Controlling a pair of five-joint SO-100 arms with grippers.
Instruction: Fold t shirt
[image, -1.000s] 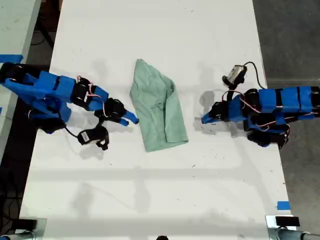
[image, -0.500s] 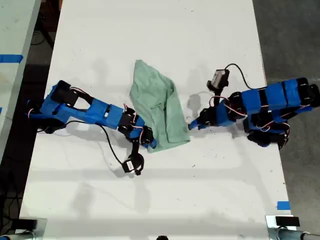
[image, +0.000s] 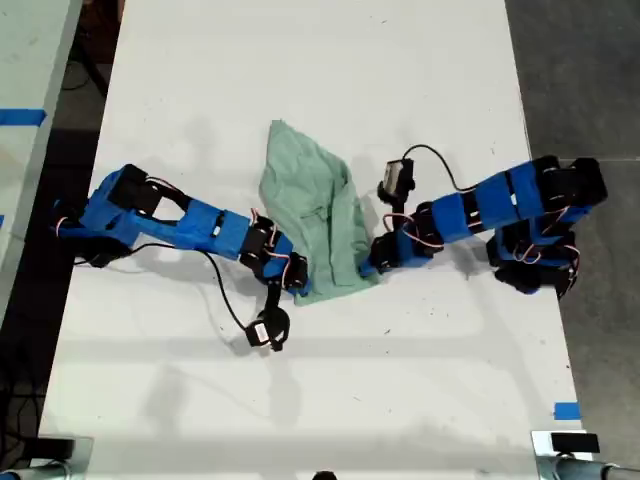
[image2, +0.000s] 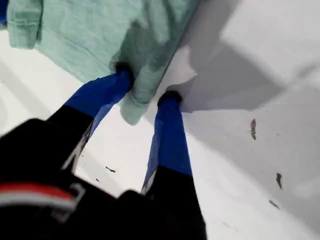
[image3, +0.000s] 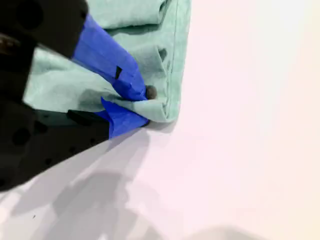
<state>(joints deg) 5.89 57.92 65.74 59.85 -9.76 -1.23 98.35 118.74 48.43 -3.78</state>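
T shirt (image: 315, 215) lies wrinkled near the middle of the tabletop (image: 300, 400), between both arms. My first pincer (image2: 146, 85) is part open, its tips astride a folded edge of the cloth. My second pincer (image3: 142, 107) is clamped on a hemmed corner.

no readable text, labels, brands, numbers or signs in any view, plain t shirt (image: 316, 226), bare white table (image: 300, 400), unmarked blue tape (image: 566, 411)
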